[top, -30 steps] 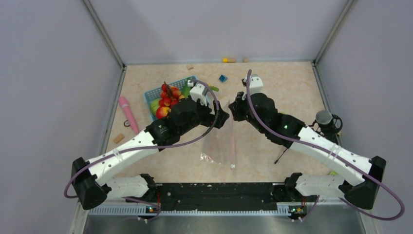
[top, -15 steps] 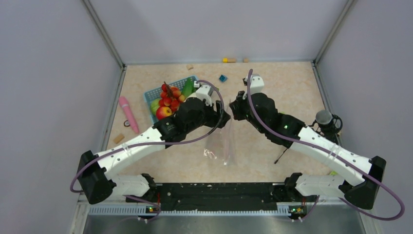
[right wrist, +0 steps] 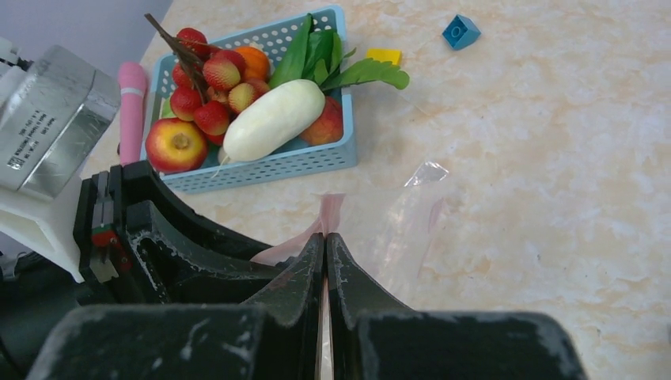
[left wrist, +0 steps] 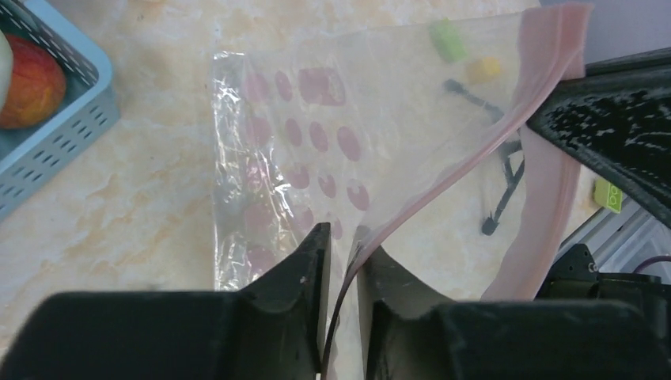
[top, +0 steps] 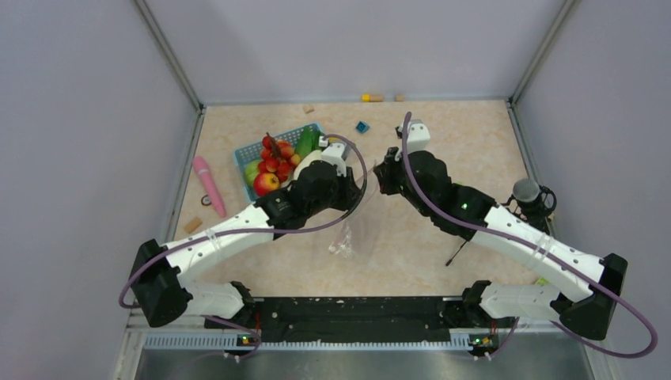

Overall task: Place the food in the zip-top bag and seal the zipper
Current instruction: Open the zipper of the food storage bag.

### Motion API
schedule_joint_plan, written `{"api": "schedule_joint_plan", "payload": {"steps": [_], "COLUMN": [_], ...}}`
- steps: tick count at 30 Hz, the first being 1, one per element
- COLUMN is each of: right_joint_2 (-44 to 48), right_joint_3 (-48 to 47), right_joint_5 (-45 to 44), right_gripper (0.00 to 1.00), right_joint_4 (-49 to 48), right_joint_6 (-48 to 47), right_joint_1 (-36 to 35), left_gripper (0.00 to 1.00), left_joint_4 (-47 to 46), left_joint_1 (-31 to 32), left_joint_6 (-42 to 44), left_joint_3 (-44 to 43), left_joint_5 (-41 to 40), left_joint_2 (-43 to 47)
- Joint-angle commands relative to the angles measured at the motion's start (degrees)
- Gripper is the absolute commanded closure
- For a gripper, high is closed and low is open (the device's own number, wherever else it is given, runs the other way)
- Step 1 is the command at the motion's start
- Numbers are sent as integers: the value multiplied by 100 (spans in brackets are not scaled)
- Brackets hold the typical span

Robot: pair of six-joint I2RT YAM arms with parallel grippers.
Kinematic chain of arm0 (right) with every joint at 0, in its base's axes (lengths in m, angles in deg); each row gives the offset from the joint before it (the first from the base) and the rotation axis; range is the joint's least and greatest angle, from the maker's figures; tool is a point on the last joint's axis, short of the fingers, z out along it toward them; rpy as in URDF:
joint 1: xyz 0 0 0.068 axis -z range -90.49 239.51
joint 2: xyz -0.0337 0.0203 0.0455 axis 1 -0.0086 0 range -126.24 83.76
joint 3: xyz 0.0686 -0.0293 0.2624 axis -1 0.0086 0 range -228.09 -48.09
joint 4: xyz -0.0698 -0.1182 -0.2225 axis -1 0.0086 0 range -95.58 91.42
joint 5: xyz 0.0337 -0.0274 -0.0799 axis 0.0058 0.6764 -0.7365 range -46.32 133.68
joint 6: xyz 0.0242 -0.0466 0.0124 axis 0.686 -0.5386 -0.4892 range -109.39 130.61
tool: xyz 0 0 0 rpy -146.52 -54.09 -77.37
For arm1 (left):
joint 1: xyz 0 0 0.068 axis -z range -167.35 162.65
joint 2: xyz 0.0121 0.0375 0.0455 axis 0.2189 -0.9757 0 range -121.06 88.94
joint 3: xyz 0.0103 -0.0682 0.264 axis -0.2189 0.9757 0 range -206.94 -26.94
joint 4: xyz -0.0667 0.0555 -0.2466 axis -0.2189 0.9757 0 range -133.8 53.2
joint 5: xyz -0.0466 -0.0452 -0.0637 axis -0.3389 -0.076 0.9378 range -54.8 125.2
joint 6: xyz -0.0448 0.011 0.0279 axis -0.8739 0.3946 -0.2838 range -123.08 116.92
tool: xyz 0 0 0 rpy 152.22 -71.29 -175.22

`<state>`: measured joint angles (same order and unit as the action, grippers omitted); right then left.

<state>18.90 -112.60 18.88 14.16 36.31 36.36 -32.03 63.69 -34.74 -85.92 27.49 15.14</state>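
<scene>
Zip-top bag (left wrist: 316, 150) film is light, floppy and slippery, so we hold its stiffer zipper (left wrist: 443, 178) strip. Our left gripper (left wrist: 342, 265) pinches one lip between narrowed fingers, and the right gripper (right wrist: 325, 261), clamped tight, pinches the other.

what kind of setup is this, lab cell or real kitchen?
Likely a lab test cell, not a kitchen: plain grey enclosure walls around a marble-pattern tabletop, with toy produce in a blue basket, and scattered toy blocks.

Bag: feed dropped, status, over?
Left gripper and right gripper both pinching bag at zipper. Food unloaded, in basket. Nothing blocking.
</scene>
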Motion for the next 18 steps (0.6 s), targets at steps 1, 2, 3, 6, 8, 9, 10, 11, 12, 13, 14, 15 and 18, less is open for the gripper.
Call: {"api": "schedule_joint_plan", "payload": {"steps": [1,2,3,6,8,9,10,11,12,13,14,15,18], "right_joint_2": [235,236,229,242,268,291,302,303,307,286,284,275,242], "right_joint_3": [41,62,76,139,241,319,388,468,545,646,728,814,1071], "right_joint_5": [-325,-413,-472,-617,-701,-709,-712,-715,-719,-719,-720,-712,-658], "right_gripper": [100,100,100,100,100,100,100,97,93,88,80,73,53], "right_joint_4": [-149,-129,-106,30,86,92,88,92,96,120,133,134,16], "right_joint_6": [-42,-32,-25,48,131,179,199,219,253,330,414,511,779], "right_joint_1": [-78,-74,-77,-78,-74,-73,-73,-73,-80,-82,-76,-75,-73], "left_gripper": [84,93,100,100,100,100,100,100,100,100,100,100,100], "left_joint_4": [38,56,80,172,185,160,133,97,82,72,53,15,-141], "left_joint_1": [2,2,2,7,7,2,2,3,2,4,2,4,2], "left_joint_6": [-1,-25,-55,-149,-222,-229,-238,-231,-234,-244,-266,-282,-350], "left_joint_3": [178,225,267,369,427,446,453,451,445,441,452,469,523], "left_joint_5": [186,201,170,-109,-325,-386,-423,-440,-447,-450,-447,-430,-397], "left_joint_2": [65,97,141,307,429,481,526,563,581,594,612,624,619]}}
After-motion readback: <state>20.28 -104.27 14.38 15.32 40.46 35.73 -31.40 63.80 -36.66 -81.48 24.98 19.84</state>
